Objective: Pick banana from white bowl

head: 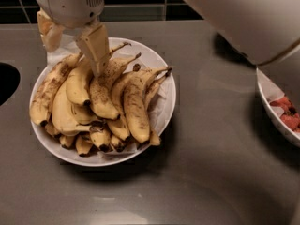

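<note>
Left edge: dark round recess [6, 81] in grey counter [211, 172]. Gripper [75, 60] above rear-left of white bowl [93, 161], fingers spread, released, nothing clamped; one finger [97, 48] touching piled fruit. Banana [77, 84] lies in bowl between fingers (stem end hidden under gripper), black tip toward front. Far right: smaller bowl [276, 118], red pieces.

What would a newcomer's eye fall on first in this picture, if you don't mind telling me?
The heap of speckled yellow bananas filling the wide white bowl left of centre draws the eye first. Next is the open gripper, reaching down from the upper left onto the back of the heap. At the right edge sits another white bowl holding red pieces.
</note>
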{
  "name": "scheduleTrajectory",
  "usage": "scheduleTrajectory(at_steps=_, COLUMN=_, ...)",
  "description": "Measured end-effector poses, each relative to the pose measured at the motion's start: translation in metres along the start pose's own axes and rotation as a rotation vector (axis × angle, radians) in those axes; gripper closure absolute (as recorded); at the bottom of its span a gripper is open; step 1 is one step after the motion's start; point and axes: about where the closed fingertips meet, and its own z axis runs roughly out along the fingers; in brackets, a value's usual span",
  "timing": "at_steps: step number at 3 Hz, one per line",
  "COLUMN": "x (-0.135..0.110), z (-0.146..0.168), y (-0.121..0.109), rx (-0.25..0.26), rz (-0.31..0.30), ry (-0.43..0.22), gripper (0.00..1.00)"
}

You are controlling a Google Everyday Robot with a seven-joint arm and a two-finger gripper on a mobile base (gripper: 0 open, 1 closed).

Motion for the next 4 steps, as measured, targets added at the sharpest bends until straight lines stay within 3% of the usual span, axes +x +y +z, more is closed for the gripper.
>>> scheduleTrajectory(at_steps=1, x=0.0005, z=0.0004, y=0.0031, rx=-0.005, rz=0.008, ry=-0.003, gripper=0.49)
scheduleTrajectory(at_steps=4, x=0.0006, z=0.0015, y=0.0061, rx=-0.010, rz=0.011, ry=-0.008, gripper=0.49)
